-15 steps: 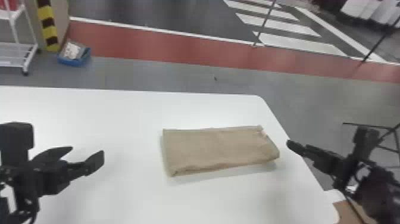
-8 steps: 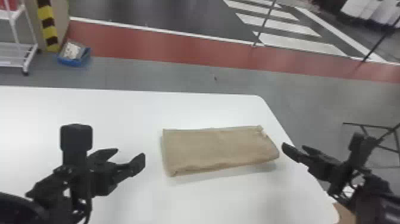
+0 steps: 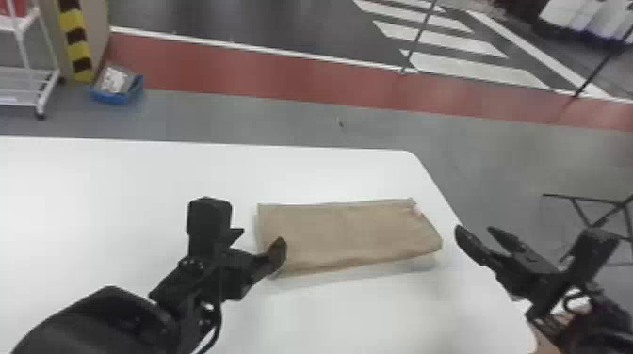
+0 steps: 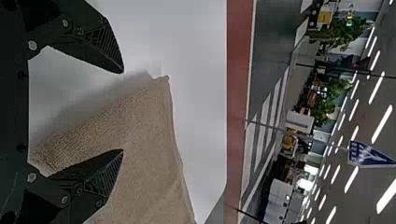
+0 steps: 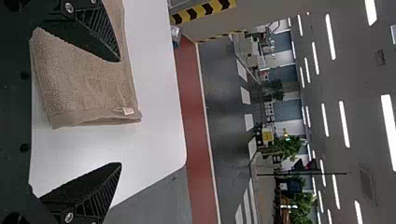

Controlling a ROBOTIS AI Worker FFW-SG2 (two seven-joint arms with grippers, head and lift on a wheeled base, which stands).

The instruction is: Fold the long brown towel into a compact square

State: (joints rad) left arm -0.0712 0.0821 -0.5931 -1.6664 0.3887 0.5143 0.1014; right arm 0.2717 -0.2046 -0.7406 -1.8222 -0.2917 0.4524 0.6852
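The brown towel (image 3: 348,235) lies folded as a flat rectangle on the white table, close to its right edge, a small pale tag at its far right corner. My left gripper (image 3: 260,243) is open at the towel's left end, one finger overlapping that end in the head view. In the left wrist view, the towel (image 4: 144,140) shows beyond the open left gripper (image 4: 123,111). Just off the towel's right end, my right gripper (image 3: 473,237) stands open over the table edge. The right wrist view has the towel (image 5: 84,84) behind one finger of the open right gripper (image 5: 120,112).
The white table (image 3: 117,197) has a rounded far right corner. Beyond it on the floor are a blue box (image 3: 117,87) and a white rack (image 3: 28,80) at the far left. A black metal frame (image 3: 584,207) stands to the right of the table.
My left gripper has come in from the left to the towel's left end. The right gripper has turned slightly. The towel has not moved.
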